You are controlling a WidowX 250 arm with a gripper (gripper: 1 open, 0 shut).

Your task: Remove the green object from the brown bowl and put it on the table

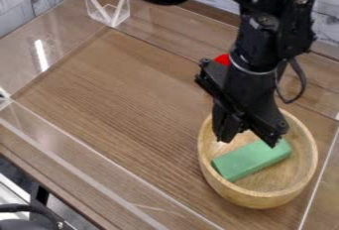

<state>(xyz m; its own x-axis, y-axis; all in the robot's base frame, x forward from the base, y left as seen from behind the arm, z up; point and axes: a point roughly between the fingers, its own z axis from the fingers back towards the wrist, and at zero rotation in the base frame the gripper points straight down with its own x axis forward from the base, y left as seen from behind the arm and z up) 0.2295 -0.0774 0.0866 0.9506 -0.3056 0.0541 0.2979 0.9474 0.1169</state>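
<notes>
The green object (260,159), a flat light-green block, lies tilted inside the brown bowl (252,198) at the table's near right corner. My gripper (235,135) points straight down over the bowl's left half. Its dark fingers are drawn together just above and behind the block's left end. Whether the tips touch the block I cannot tell; the block rests in the bowl and is not lifted. The table (119,95) is brown wood grain.
Clear acrylic walls (40,56) edge the tabletop, with a folded clear piece (106,8) at the far corner. A bit of a red toy (221,62) shows behind the arm. The bowl sits close to the right wall and the front edge.
</notes>
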